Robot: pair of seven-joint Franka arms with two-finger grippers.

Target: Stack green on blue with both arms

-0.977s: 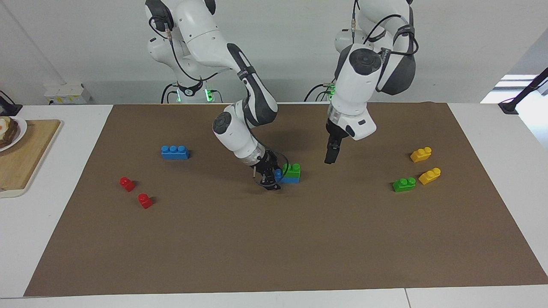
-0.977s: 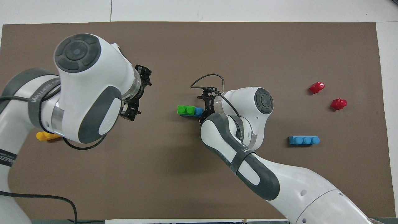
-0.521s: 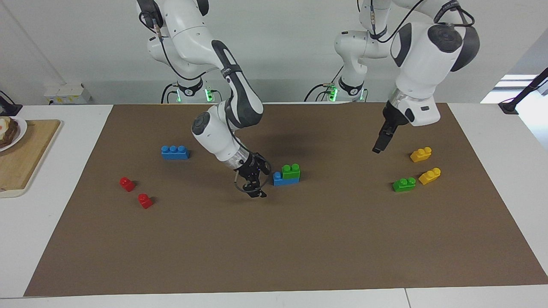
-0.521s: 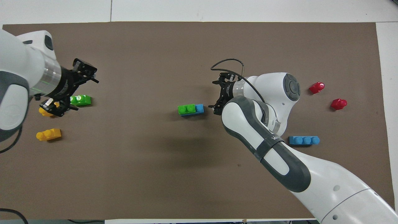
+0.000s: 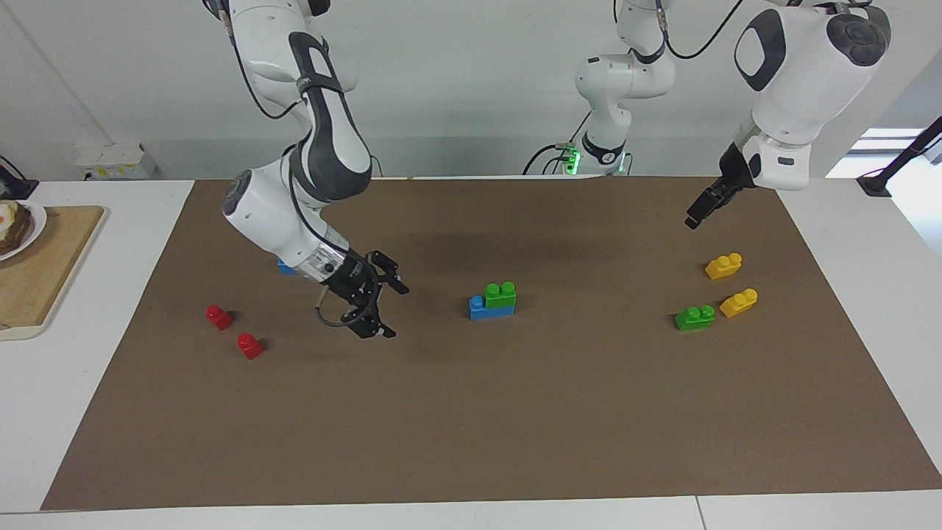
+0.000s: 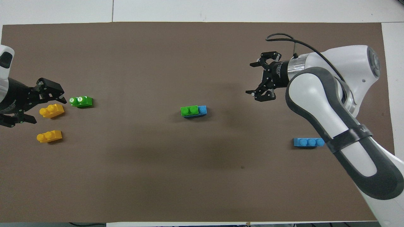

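Note:
A green brick (image 5: 500, 293) sits on a blue brick (image 5: 480, 308) mid-mat, covering two studs; the stack also shows in the overhead view, green (image 6: 189, 110) on blue (image 6: 202, 109). My right gripper (image 5: 396, 312) is open and empty, raised over the mat beside the stack toward the right arm's end (image 6: 256, 78). My left gripper (image 5: 693, 219) is raised, open and empty, over the yellow bricks (image 6: 48, 111). A second green brick (image 6: 81, 101) lies near them. A second blue brick (image 6: 307, 142) lies by the right arm, mostly hidden in the facing view.
Two yellow bricks (image 5: 723, 266) (image 5: 738, 302) lie toward the left arm's end. Two red bricks (image 5: 218, 316) (image 5: 249, 345) lie toward the right arm's end. A wooden board (image 5: 51, 272) with a plate (image 5: 33, 221) stands off the mat.
My right gripper has drawn away from the stack toward the right arm's end, open. My left gripper has swung away from the stack to over the yellow bricks.

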